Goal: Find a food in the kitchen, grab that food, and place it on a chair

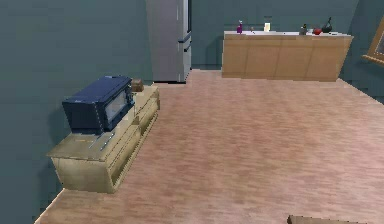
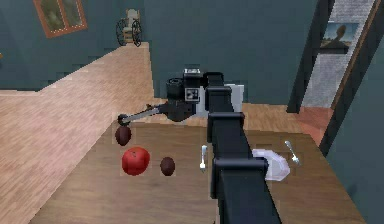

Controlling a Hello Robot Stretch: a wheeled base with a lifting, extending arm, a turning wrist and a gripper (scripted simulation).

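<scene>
The arm reaches out over a brown table. On the table lie a red apple, a dark lump right at the gripper, and a second dark lump beside the apple. So food looks found. Nobody can tell if the fingers are apart or together, or if they hold anything. Grabbing seems to be the step now. Putting the food on a chair is left to do.

A round red fruit sits on the wooden table, a dark oval lump just beside it.
</scene>
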